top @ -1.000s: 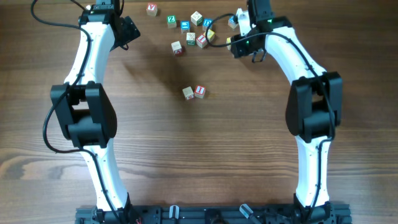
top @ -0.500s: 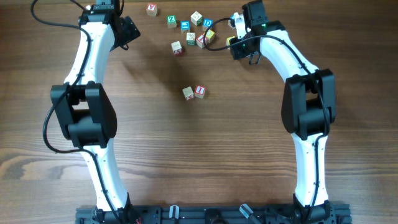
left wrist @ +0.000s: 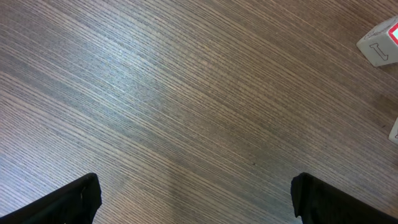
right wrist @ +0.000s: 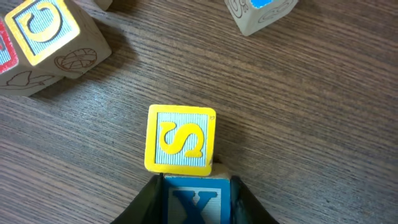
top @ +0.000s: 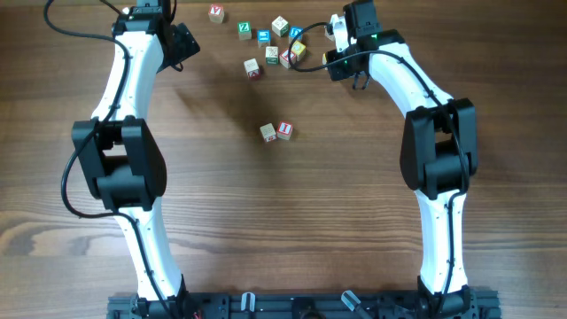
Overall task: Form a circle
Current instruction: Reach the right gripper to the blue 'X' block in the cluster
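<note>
In the right wrist view my right gripper (right wrist: pixel 198 183) is shut on a blue X cube (right wrist: pixel 198 204), one finger against each side. A yellow S cube (right wrist: pixel 181 139) lies on the table touching the back left of the blue cube. A cream cube (top: pixel 267 132) and a white cube with a red letter (top: pixel 283 129) sit side by side near the table's middle. The overhead view hides the held cube under the right wrist at the back. My left gripper (left wrist: pixel 196 196) hangs open over bare wood at the far left (top: pixel 182 40).
Several loose letter cubes (top: pixel 272 42) are scattered at the back of the table, just left of the right wrist. A yellow C cube (right wrist: pixel 43 28) and a blue-faced cube (right wrist: pixel 261 12) lie ahead of the right gripper. A white cube (left wrist: pixel 380 43) is at the left wrist view's top right.
The right gripper has narrowed onto the blue X cube and its wrist has shifted slightly left at the back. The left arm has not moved.
</note>
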Action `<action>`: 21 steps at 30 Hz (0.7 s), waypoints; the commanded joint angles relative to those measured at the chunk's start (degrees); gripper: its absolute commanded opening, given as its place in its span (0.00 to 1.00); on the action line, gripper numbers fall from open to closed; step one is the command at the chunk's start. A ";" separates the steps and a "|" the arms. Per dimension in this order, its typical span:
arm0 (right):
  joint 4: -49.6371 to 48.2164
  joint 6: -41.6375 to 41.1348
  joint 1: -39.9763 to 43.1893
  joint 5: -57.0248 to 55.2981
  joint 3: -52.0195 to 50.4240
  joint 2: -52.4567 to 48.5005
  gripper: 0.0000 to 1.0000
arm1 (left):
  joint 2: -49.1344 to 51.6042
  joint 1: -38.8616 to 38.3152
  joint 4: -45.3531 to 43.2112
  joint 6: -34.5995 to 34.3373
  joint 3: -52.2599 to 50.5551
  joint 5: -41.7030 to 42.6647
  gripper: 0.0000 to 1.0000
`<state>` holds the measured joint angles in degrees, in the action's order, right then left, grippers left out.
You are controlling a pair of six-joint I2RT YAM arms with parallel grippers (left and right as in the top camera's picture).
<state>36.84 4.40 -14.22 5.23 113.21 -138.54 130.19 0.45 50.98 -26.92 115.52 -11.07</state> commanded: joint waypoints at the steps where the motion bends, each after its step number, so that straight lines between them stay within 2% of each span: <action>1: 1.31 -0.07 -0.35 -0.85 0.79 3.37 0.20 | -0.11 0.31 -0.13 -0.57 0.96 -0.09 1.00; 7: 10.01 -0.15 -0.46 -0.79 0.79 14.97 0.18 | -0.11 0.31 -0.13 -0.57 0.96 -0.11 1.00; 13: 26.88 -3.17 -2.27 0.07 0.79 28.37 0.14 | -0.11 0.31 -0.13 -0.57 0.96 -0.11 1.00; 17: 38.16 -9.29 -5.70 1.16 0.70 30.91 0.14 | -0.11 0.31 -0.13 -0.57 0.96 -0.11 1.00; 21: 40.54 -14.03 -10.51 1.14 -3.21 30.75 0.14 | -0.11 0.31 -0.13 -0.57 0.96 -0.11 1.00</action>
<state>76.86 -3.77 -21.08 5.45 112.88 -106.87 130.19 0.45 50.89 -26.92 115.52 -11.07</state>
